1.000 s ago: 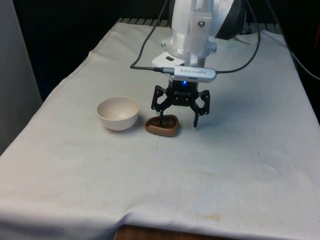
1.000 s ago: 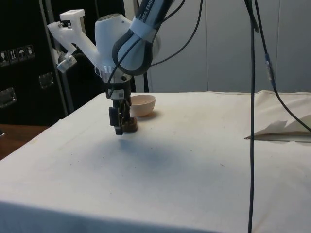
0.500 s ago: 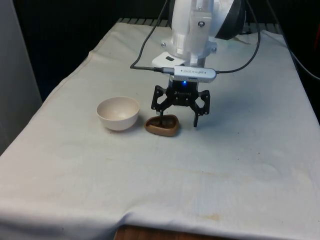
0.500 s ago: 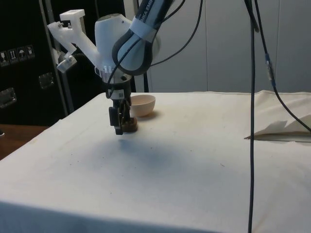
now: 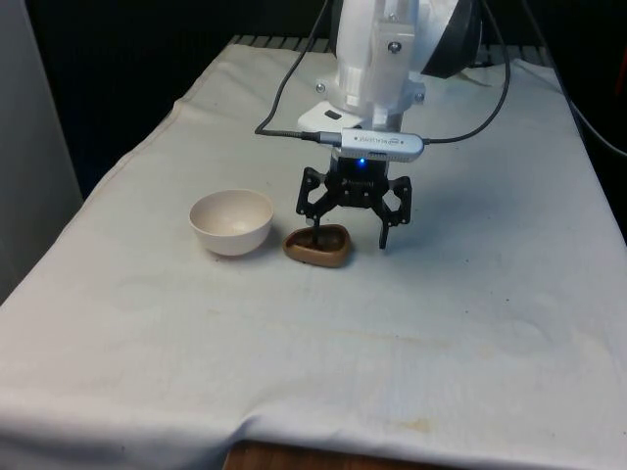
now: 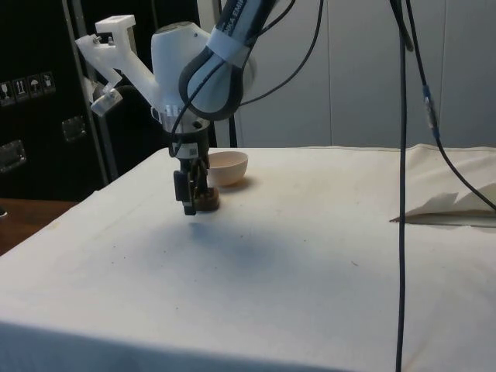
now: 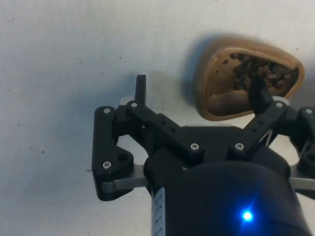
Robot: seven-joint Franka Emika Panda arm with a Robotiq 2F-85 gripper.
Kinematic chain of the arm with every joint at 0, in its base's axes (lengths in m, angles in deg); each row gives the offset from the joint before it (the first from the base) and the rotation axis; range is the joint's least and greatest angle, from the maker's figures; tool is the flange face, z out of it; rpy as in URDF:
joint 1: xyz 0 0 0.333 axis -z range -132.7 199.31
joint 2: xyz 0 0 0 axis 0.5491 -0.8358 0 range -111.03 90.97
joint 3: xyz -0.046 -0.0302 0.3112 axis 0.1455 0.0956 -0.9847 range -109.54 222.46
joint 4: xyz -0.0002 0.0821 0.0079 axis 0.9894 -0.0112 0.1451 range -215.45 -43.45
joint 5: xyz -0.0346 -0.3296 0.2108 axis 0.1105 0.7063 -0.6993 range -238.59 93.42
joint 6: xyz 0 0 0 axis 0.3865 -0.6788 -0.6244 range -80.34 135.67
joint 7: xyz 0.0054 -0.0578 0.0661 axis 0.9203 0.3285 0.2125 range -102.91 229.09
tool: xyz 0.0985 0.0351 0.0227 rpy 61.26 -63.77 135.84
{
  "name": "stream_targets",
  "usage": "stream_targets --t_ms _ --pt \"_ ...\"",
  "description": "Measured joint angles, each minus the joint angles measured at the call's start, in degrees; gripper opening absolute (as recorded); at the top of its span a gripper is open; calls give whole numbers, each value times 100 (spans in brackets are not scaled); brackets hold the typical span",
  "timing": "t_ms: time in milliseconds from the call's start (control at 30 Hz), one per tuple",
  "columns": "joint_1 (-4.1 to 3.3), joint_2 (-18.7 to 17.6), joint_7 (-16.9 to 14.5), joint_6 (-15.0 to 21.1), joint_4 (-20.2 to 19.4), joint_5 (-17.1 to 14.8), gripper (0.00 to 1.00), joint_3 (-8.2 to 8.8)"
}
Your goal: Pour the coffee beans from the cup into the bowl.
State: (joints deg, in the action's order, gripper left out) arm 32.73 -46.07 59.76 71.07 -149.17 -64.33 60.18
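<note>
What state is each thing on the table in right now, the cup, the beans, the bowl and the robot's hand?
Cup: brown, upright on the cloth, holding beans, not lifted.
Coffee beans: inside the cup, none in the bowl.
Bowl: white, upright, empty, standing apart from the cup on the front view's left.
Hand: open, low at the cup, one finger inside over the beans, the other outside the wall.

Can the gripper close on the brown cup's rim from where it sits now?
Probably yes. The open gripper straddles the near wall of the brown cup: one finger is inside among the beans, the other outside on the cloth, with the cup's wall between them.
</note>
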Motion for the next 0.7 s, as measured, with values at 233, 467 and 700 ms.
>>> stream_targets --t_ms 233,467,700 --pt "0 0 0 0 0 0 100 0" --pt "0 0 0 0 0 0 87 0" --pt "0 0 0 0 0 0 41 0"
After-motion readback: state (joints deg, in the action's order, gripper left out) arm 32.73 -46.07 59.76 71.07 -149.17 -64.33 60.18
